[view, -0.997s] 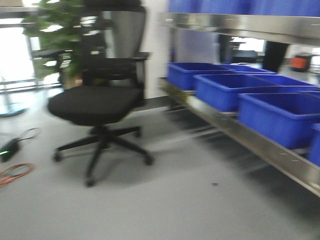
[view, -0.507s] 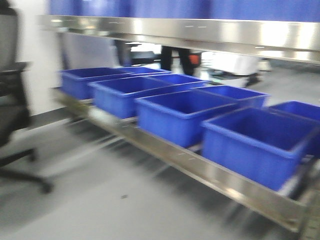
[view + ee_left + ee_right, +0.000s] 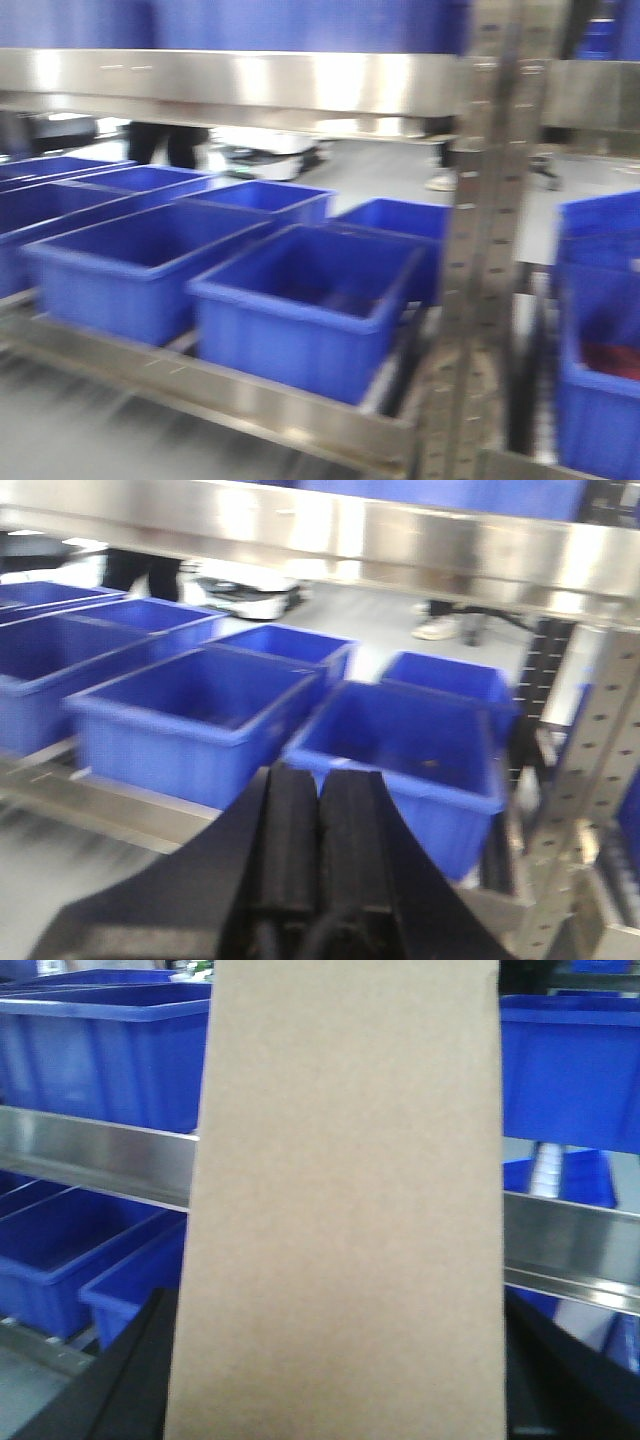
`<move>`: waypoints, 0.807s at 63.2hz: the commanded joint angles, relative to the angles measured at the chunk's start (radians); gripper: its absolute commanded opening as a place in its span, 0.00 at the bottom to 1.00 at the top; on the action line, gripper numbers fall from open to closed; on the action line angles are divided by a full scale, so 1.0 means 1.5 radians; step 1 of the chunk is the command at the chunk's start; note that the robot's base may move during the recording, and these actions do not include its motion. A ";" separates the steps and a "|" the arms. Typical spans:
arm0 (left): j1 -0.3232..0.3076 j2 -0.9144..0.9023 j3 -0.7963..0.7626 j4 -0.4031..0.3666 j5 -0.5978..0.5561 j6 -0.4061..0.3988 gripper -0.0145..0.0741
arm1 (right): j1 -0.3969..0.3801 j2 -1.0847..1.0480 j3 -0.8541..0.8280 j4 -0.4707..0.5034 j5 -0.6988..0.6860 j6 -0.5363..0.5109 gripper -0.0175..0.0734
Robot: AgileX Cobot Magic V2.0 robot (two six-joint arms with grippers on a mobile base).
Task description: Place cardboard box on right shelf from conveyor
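Status: cardboard box (image 3: 340, 1210) in right grasp.
My right fingers (image 3: 125, 1390) clamped it on both sides, in front of a steel shelf edge (image 3: 90, 1155) and blue bins (image 3: 90, 1060); my left fingers (image 3: 290, 850) were pressed together, empty.

Lower shelf (image 3: 250, 400) — blue bins (image 3: 290, 320) throughout

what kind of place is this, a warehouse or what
Probably a warehouse or parts-storage area: rows of open blue plastic bins sit on stainless-steel shelving with perforated uprights, and a plain cardboard box fills the right wrist view.
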 commanded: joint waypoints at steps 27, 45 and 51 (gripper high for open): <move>0.001 -0.008 -0.002 -0.003 -0.054 -0.003 0.03 | -0.004 0.012 -0.019 -0.007 -0.067 -0.006 0.42; 0.001 -0.008 -0.002 -0.003 -0.054 -0.003 0.03 | -0.004 0.012 -0.019 -0.007 -0.067 -0.006 0.42; 0.001 -0.008 -0.002 -0.003 -0.054 -0.003 0.03 | -0.004 0.012 -0.019 -0.007 -0.067 -0.006 0.42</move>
